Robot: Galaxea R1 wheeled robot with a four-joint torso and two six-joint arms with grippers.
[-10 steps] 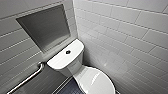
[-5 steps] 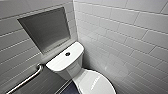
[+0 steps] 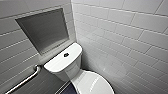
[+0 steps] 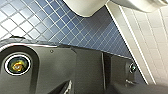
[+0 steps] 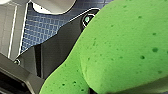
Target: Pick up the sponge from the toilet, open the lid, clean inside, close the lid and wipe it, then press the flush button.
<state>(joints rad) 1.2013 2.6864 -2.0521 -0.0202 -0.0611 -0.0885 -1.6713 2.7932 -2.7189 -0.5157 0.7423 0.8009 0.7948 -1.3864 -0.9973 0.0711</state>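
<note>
Status at this moment: across the last second the whole head view has shifted, with the toilet [image 3: 65, 71] and the wall recess [image 3: 45, 31] sitting slightly lower in the picture than before. I read this as camera motion, not as motion of the fixtures. The right gripper [image 5: 90, 87] is clamped on the sponge [image 5: 125, 45]. In the right wrist view the green block sits hard against the camera, creased where it is pinched, and hangs above the blue tiled floor [image 5: 47, 30]. For the left gripper I cannot tell whether it is apart or together; the left wrist view gives the floor and a white ceramic edge [image 4: 85, 7] above it. The lid [image 3: 92, 83] lies flat over the bowl, closed. The flush button [image 3: 66, 54] sits dark on the tank top [image 3: 57, 62], untouched. A grab rail [image 3: 25, 80] runs along the wall beside the tank. Judgement: the pick-up step is complete, since the sponge is off the toilet and in the right claw. The lid-opening step is not yet done, and the small view shift suggests I am only adjusting the robot's stance in front of the bowl.
</note>
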